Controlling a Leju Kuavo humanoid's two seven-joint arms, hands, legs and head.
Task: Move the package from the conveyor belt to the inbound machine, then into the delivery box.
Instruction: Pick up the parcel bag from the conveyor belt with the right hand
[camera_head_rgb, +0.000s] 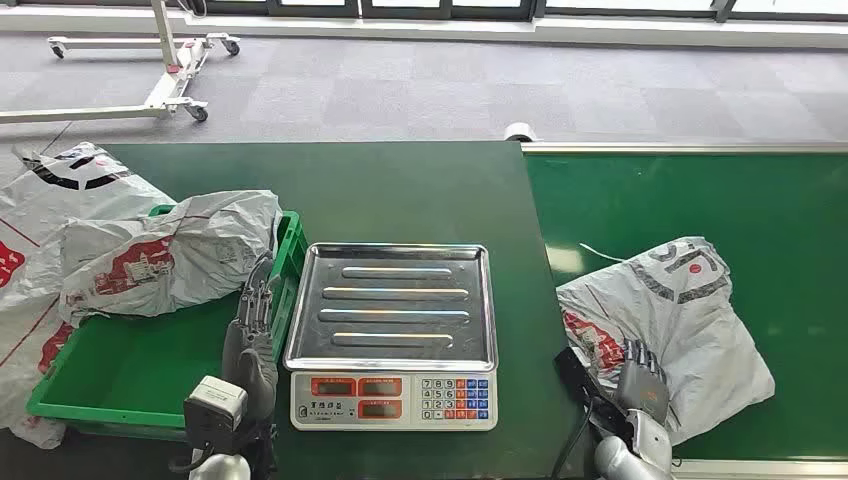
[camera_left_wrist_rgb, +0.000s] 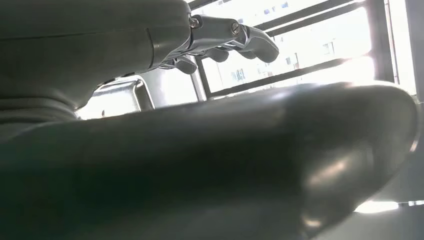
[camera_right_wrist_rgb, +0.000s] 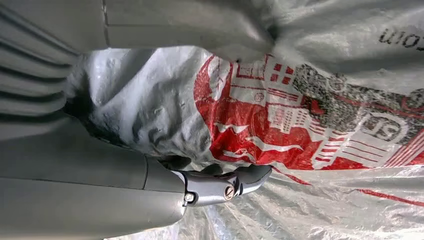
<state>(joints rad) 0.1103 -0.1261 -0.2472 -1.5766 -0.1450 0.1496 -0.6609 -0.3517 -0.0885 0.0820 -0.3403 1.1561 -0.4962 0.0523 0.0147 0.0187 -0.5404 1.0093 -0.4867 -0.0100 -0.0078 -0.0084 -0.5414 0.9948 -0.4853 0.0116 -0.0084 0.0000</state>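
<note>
Lifting now risks a slip: your right hand (camera_head_rgb: 640, 385) has fingers curled onto the bag (camera_head_rgb: 680, 320), and slack plastic may slide before the scale (camera_head_rgb: 393, 335).

Scale (camera_head_rgb: 392, 335) at centre, crate (camera_head_rgb: 120, 370) holding a package (camera_head_rgb: 170, 255) to its left, another package (camera_head_rgb: 680, 320) on conveyor belt (camera_head_rgb: 780, 210) to its right

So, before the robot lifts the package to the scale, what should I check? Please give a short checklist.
1. Right hand on the package: ok, it touches it.
2. Grip firm: cannot tell, the fingers are partly hidden.
3. Scale tray free: ok.
4. Left hand away from the tray: ok, beside it, holding nothing.
5. Room in the green box: ok, though one bag lies over its far end.
</note>
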